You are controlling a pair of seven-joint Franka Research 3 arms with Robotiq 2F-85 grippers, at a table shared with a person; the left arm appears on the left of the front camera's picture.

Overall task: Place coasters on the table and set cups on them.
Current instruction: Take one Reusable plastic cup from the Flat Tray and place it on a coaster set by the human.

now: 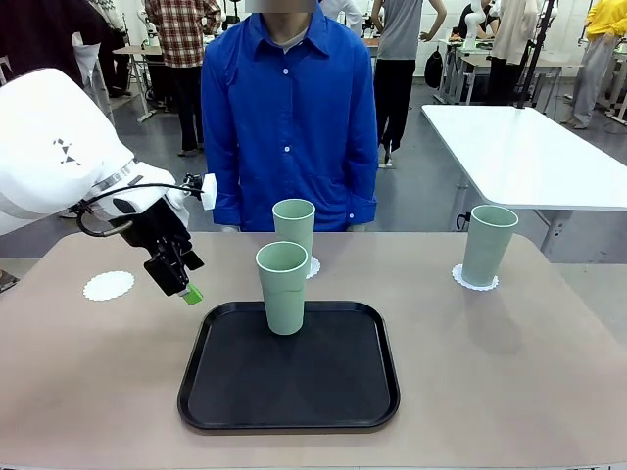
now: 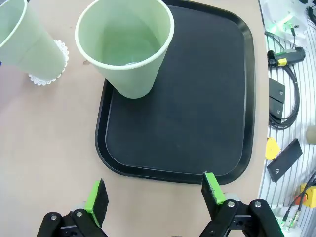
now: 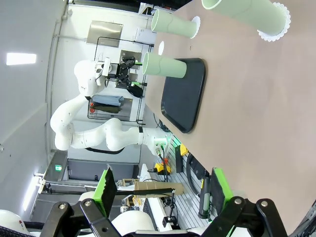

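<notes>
Left claw [image 1: 186, 286] hovering low over the counter [image 1: 509, 372], just left of the black tray [image 1: 294, 392], jaws standing wide with nothing between them. From the left wrist, green pads [image 2: 96, 197] framing bare counter just off the tray's near rim [image 2: 168, 174].

Right claw [image 3: 160, 190] hanging off the counter's edge, also spread wide and gripping nothing, looking along the counter toward the far arm.

Three cups standing upright:
- tray cup [image 1: 282, 287] sitting on the tray, toward its far edge, mouth up; looming large from the left wrist [image 2: 127, 49], apparently empty.
- middle cup [image 1: 294, 227] standing just behind the tray on a doily [image 1: 313, 266], directly in front of the person in the blue shirt [image 1: 289, 117]; doily edge peeking out at the base from the left wrist too [image 2: 47, 76].
- right cup [image 1: 488, 245] resting on its own doily [image 1: 474, 282], well apart from the tray, near the counter's far right side.

Third doily [image 1: 109, 285] lying bare on the left of the counter, just left of the left claw, carrying no cup.

White table [image 1: 529, 147] standing behind, to the right.
</notes>
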